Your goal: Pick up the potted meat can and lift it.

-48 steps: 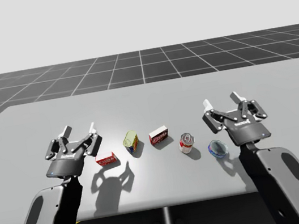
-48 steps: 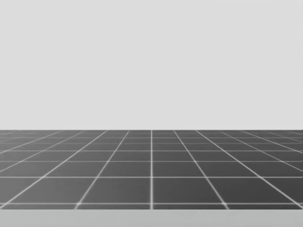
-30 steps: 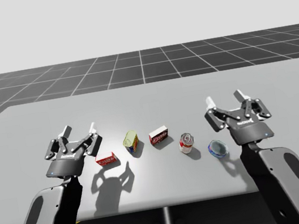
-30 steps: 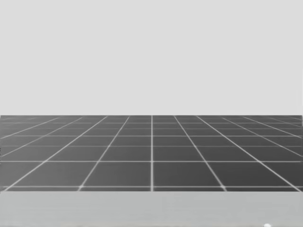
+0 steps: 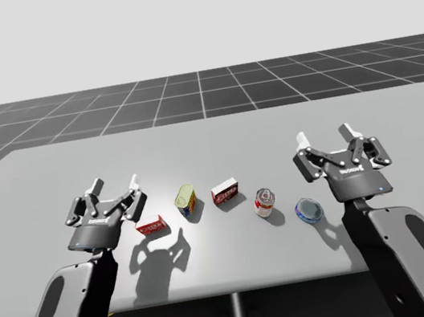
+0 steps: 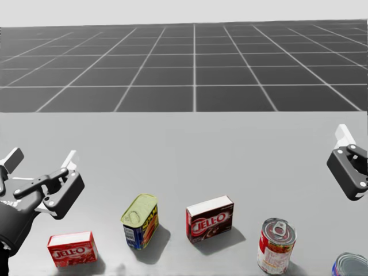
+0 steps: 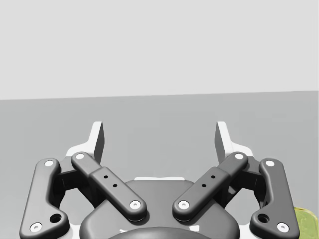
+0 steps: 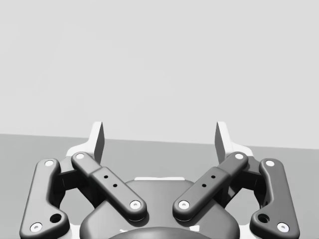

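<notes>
Left claw [image 5: 114, 183] and right claw [image 5: 324, 136], black linkages with white tips, hang spread. At four o'clock from the left claw, the potted meat can [image 5: 185, 199], a rounded oblong tin with a yellow-green lid, stands on the smooth grey worktop [image 5: 209, 139].

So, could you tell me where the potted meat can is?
Head view: the can stands left of centre, between the bright red box and the dark red box.
</notes>
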Controlling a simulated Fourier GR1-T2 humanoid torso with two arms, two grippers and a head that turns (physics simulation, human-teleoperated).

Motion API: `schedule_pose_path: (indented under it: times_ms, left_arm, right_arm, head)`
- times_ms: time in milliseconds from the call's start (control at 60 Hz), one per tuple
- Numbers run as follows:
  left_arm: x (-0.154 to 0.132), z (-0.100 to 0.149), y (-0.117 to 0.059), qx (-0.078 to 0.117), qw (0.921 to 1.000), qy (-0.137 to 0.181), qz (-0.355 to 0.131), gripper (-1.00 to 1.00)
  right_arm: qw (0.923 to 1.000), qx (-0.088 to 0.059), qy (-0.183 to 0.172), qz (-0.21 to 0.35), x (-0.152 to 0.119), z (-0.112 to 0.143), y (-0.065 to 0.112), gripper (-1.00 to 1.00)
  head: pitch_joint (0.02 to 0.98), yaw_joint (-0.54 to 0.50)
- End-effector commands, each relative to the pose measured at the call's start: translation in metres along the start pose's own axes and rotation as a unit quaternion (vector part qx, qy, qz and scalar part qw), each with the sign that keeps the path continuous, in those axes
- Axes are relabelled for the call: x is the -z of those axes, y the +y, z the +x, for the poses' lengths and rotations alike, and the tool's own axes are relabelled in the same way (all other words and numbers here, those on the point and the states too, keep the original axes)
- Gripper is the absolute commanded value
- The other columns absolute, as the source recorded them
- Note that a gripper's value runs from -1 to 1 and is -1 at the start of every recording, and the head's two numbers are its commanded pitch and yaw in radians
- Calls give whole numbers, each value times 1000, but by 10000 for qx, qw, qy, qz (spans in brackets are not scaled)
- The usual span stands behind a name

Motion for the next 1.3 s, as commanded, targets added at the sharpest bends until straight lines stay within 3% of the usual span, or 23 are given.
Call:
schedule_pose_path:
  times_ms: [17, 183, 517, 567, 667, 833, 900, 1183, 1300]
  left_arm:
    - [0, -3, -1, 62, 10000, 54, -20, -1000]
    - [2, -3, 0, 103, 9999, 75, -53, -1000]
    - [-3, 3, -5, 102, 9998, 116, -129, -1000]
    - [-5, 6, -8, 61, 9994, 218, -267, -1000]
    - [-9, 10, -13, 238, 9975, 484, -466, -1000]
    - [-22, 25, -25, 215, 9877, 1230, -938, -1000]
    - [-28, 31, -29, 204, 9830, 1395, -1175, -1000]
    - [-46, 39, -47, 274, 9635, 1979, -1779, -1000]
    - [-44, 27, -56, 339, 9626, 2033, -1757, -1000]
  right_arm:
    - [10000, -61, -23, -53, 0, 0, 0, -1000]
    - [9999, -114, -15, -39, 1, -1, 2, -1000]
    - [9998, -176, 11, -33, 0, -3, 6, -1000]
    - [9998, -201, 5, -28, 0, -3, 7, -1000]
    - [9996, -277, -1, -47, 0, -4, 7, -1000]
    - [9995, -309, 61, -63, 2, -8, 6, -1000]
    - [9995, -319, 63, -60, 2, -8, 7, -1000]
    - [9995, -322, 23, -41, 2, -7, 6, -1000]
    - [9995, -308, 11, -42, 1, -6, 5, -1000]
  head:
    - [622, 63]
    - [746, 125]
    - [768, 165]
    - [767, 169]
    - [760, 166]
    - [755, 163]
    - [753, 165]
    - [750, 165]
    - [751, 164]
